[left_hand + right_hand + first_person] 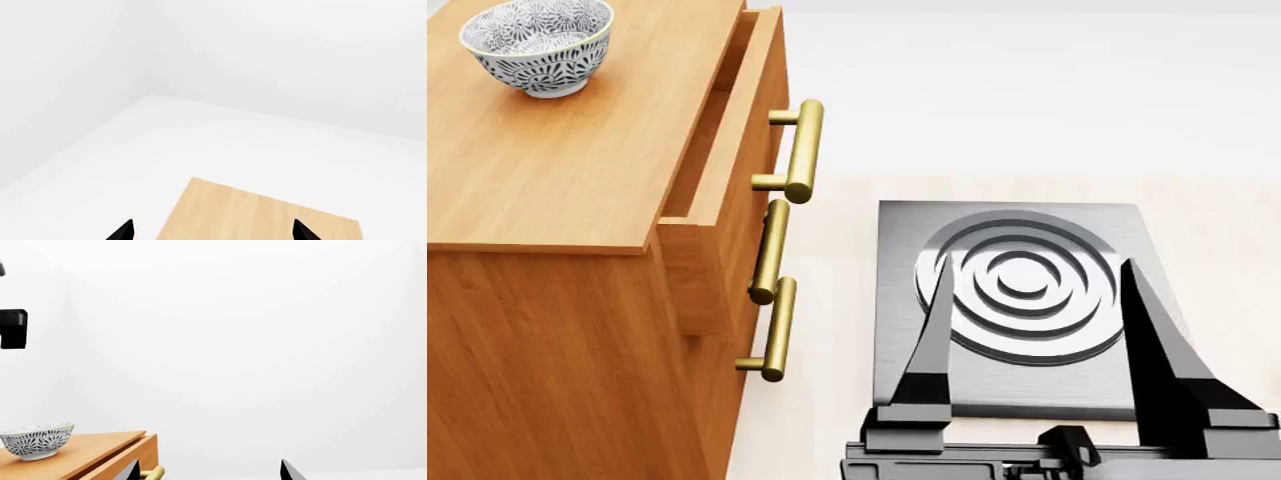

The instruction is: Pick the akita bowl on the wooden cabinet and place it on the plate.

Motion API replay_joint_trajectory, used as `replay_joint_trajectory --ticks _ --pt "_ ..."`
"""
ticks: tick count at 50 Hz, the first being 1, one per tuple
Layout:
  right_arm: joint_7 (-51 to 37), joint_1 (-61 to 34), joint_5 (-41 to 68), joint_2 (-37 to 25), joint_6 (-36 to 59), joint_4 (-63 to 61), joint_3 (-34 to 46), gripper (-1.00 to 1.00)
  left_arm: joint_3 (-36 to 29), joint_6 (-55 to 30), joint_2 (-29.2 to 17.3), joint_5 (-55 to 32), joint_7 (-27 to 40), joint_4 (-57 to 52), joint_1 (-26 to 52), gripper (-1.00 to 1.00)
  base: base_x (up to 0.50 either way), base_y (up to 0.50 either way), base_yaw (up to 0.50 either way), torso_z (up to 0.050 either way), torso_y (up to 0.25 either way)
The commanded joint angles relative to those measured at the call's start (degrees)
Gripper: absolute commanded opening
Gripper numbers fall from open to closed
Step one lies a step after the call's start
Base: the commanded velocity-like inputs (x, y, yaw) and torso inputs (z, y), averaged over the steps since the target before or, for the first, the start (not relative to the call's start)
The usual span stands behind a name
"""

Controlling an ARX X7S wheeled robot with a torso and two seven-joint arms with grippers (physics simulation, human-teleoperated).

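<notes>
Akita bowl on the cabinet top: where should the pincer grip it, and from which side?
Probably the rim, from above. The akita bowl stands upright and open on the wooden cabinet, so one finger can go inside and one outside its thin wall. It narrows to a short foot, so a low side grip seems likely to slip. Nothing else is seen crowding it.

Your bowl (pixel 538 43) stands upright on the flat top of the wooden cabinet (pixel 561 170), near its far edge: small, round, deep, white with a dense dark blue-grey leaf pattern and a short foot. The orange-brown cabinet's top drawer is pulled slightly open, brass bar handles showing.
</notes>
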State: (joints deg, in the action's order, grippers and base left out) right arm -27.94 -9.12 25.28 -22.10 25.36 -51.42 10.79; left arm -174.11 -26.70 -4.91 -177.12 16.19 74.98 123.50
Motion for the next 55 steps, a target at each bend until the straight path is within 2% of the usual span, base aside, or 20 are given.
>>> replay_joint_trajectory --ticks 1,7,19,25,27,33,39,43,49,55 --pt "-0.2 -0.2 -0.1 -0.2 -0.3 0.4 0.8 1.0 0.1 -2.7 -1.1 -0.9 1.2 0.0 -0.6 1.0 0.0 0.0 0.0 0.0 0.0" --pt "-0.3 -0.2 0.0 -0.4 -0.4 0.6 0.8 1.0 -0.3 -6.4 -0.8 0.0 -0.7 0.0 -1.5 1.0 0.0 0.0 0.0 0.0 0.0" --pt "-0.6 -0.3 0.1 -0.6 -0.7 0.8 1.1 1.0 -1.9 -8.9 -0.4 -0.2 -3.2 0.0 -1.9 1.0 0.0 0.0 0.0 0.0 0.0" --pt "-0.7 -0.3 0.3 -0.8 -0.9 0.9 1.1 1.0 -2.5 -8.7 -0.4 -0.5 -1.5 0.0 -1.9 1.0 0.0 0.0 0.0 0.0 0.0" --pt "-0.7 -0.3 0.4 -0.8 -0.9 0.9 1.1 1.0 -5.3 -9.4 0.7 3.0 -0.8 0.0 -1.9 1.0 0.0 0.0 0.0 0.0 0.0" --pt "-0.9 -0.3 0.5 -0.9 -1.0 1.0 1.2 1.0 -4.8 -10.7 0.9 1.5 1.0 0.0 -2.3 1.0 0.0 0.0 0.0 0.0 0.0" --pt "-1.1 -0.4 0.5 -1.1 -1.1 1.0 1.4 1.0 -4.9 -11.0 1.0 1.7 -1.7 0.0 -2.6 1.0 0.0 0.0 0.0 0.0 0.0" --pt "-1.2 -0.5 0.5 -1.1 -1.1 1.0 1.5 1.0 -4.5 -14.6 1.2 0.9 -5.2 0.0 -2.8 1.0 0.0 0.0 0.0 0.0 0.0" --pt "-1.3 -0.5 0.5 -1.3 -1.3 1.1 1.6 1.0 -5.2 -13.9 2.0 2.5 -9.1 0.0 -2.9 1.0 0.0 0.0 0.0 0.0 0.0" --pt "-1.4 -0.5 0.7 -1.4 -1.4 1.2 1.7 1.0 -5.2 -12.3 2.3 3.2 -9.6 0.0 -2.4 1.0 0.0 0.0 0.0 0.0 0.0"
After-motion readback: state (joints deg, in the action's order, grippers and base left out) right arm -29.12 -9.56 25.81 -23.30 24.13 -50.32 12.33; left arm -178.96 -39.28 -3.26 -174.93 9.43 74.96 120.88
